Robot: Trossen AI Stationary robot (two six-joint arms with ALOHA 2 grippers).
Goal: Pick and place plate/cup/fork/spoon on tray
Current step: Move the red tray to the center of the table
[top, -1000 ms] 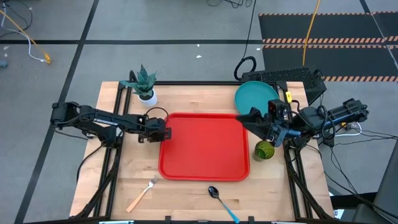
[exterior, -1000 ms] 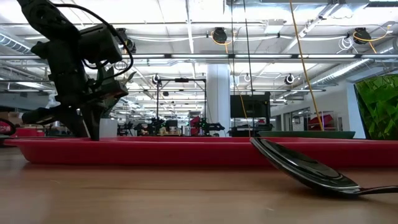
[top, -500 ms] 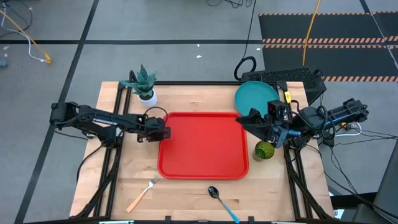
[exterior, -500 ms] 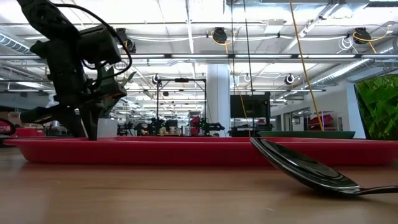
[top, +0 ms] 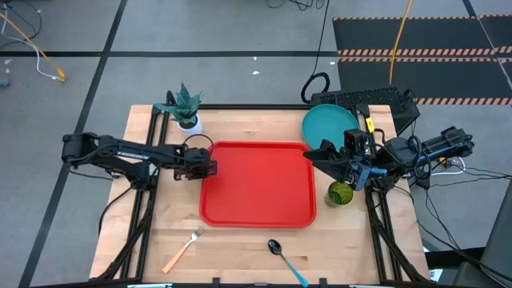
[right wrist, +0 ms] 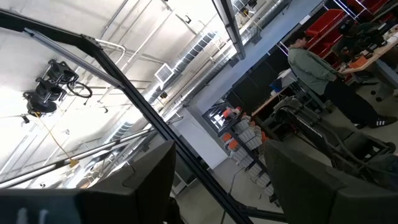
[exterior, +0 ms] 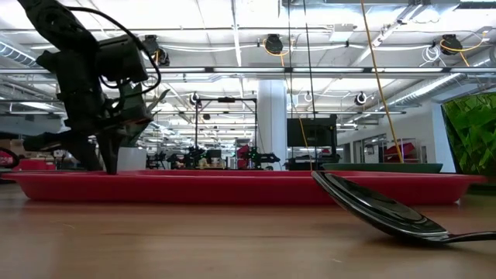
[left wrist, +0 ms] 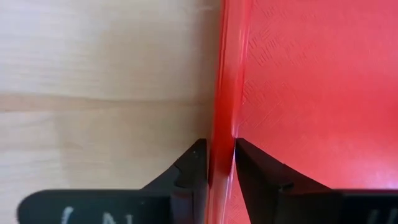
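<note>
High view: the red tray (top: pixel 258 186) is seen at the centre of the wooden table (top: pixel 240 248), with nothing yet lying in it. The left gripper (top: pixel 210 169) is placed at the tray's left rim. In the left wrist view, that rim (left wrist: pixel 222 93) is seen passing between the two dark fingers (left wrist: pixel 194 163), one on the wood side and one on the red side; the rim is straddled closely, and whether it is firmly pinched or merely enclosed cannot be told. In the low view, the left gripper (exterior: pixel 101 155) is seen standing at the left end of the tray (exterior: pixel 232 188).

The right gripper (top: pixel 316 151) is held at centre right of the high view, between the tray's upper right corner and the teal plate (top: pixel 328 124); its jaws are spread wide and nothing is held. The plate lies at upper right, off the tray. The green cup (top: pixel 340 193) stands just beside the tray's right edge. The fork (top: pixel 182 249) lies at lower left and the spoon (top: pixel 286 258) at lower centre, both on bare wood below the tray.

The step in hand is judged to be a positioning of the tray by its rim, before any item is loaded. For the next move, the rim must be let go and the left gripper lifted clear; the plate, nearest the right gripper, is the likely first pick, and a low approach at its thin edge is called for.
</note>
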